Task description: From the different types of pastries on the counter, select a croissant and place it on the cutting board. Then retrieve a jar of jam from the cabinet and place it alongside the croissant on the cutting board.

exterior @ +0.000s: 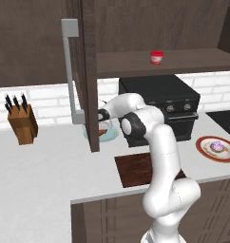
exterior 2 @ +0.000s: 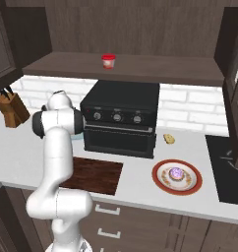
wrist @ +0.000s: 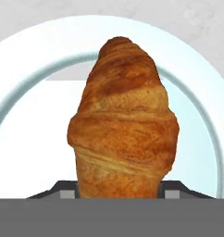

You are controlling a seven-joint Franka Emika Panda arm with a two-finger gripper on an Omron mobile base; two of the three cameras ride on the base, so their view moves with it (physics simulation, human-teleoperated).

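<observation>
In the hand view the golden-brown croissant (wrist: pixel 123 134) lies on a round pale blue plate (wrist: pixel 21 69). My gripper (wrist: pixel 118 194) is down over it, and both dark fingertips (wrist: pixel 67 193) press against the croissant's sides. From the left base view the plate (exterior: pixel 112 135) sits on the counter (exterior: pixel 45 156) behind the open cabinet door (exterior: pixel 91 71), which hides part of the plate. The dark wooden cutting board (exterior: pixel 133 171) (exterior 2: pixel 94 174) lies bare near the counter's front edge. The red-lidded jar of jam (exterior: pixel 156 57) (exterior 2: pixel 108 61) stands on the cabinet shelf.
A black oven (exterior: pixel 159 104) (exterior 2: pixel 121 118) stands on the counter right of the plate. The pink frosted pastry (exterior 2: pixel 176 173) rests on an orange-rimmed plate (exterior: pixel 202 148). A knife block (exterior: pixel 22 123) stands at the left. A small golden item (exterior 2: pixel 168 139) lies beside the oven.
</observation>
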